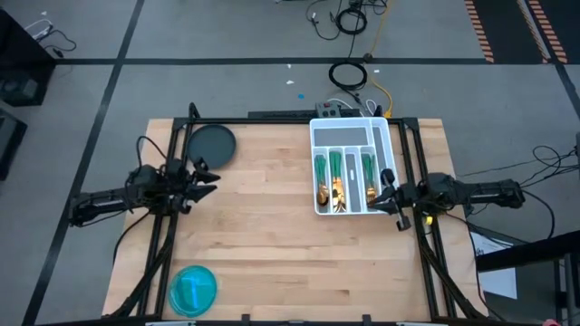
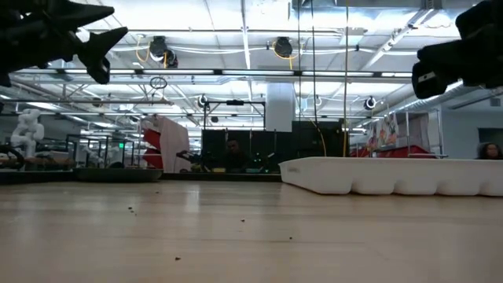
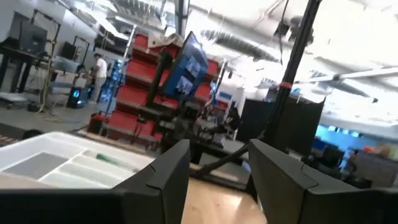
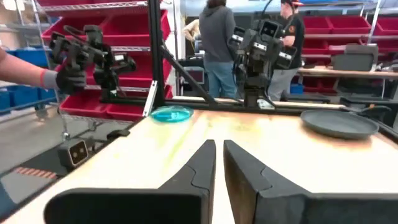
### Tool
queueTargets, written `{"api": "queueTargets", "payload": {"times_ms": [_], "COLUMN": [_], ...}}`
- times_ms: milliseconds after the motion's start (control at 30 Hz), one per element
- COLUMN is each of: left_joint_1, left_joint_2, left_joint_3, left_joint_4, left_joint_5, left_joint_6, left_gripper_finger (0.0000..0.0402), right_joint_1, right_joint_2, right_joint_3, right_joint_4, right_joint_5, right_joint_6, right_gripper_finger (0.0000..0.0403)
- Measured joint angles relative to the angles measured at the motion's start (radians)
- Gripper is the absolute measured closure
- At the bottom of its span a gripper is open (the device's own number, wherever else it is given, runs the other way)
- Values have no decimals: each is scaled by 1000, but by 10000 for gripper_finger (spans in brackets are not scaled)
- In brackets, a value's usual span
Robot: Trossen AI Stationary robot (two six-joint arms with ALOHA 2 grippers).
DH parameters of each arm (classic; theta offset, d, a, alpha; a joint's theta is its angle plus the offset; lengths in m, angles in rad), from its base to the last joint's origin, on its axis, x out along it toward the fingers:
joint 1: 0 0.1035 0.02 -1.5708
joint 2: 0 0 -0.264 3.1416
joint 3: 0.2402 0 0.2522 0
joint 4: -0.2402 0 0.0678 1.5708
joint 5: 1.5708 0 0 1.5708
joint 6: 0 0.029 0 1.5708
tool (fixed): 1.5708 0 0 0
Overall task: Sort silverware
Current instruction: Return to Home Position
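Table (image 1: 272, 244): pale wood, and I see it bare through the middle.
Silverware (image 1: 337, 177): in three slots of the tray (image 1: 385, 136), far right.
Plate (image 1: 210, 145): far left.
Bowl (image 1: 193, 290): near left edge.
Left gripper (image 1: 210, 177): raised at my left side, fingers apart, empty.
Right gripper (image 1: 386, 194): by the tray's near right corner, fingers almost touching, empty.
Room: red shelves (image 4: 124, 31), people (image 4: 217, 37) standing beyond.

No text is showing clearly anywhere; the blue panel (image 3: 189, 65) is carrying marks too blurred to read.
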Motion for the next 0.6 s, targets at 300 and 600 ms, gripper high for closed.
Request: {"api": "queueTargets", "payload": {"times_ms": [300, 600], "left_joint_1": [0, -5], "left_joint_2": [0, 0], "left_joint_3": [0, -1], "left_joint_4": [-58, -73], "left_joint_5": [-20, -30], "left_joint_6": [41, 45], "left_gripper_finger": [230, 230], "right_joint_1": [0, 0], "right_joint_2": [0, 0], "right_joint_3": [1, 1], "right_joint_4": [-8, -10], "right_joint_5": [-1, 3], "right_joint_6": [-39, -58], "right_gripper_finger": [378, 378]}}
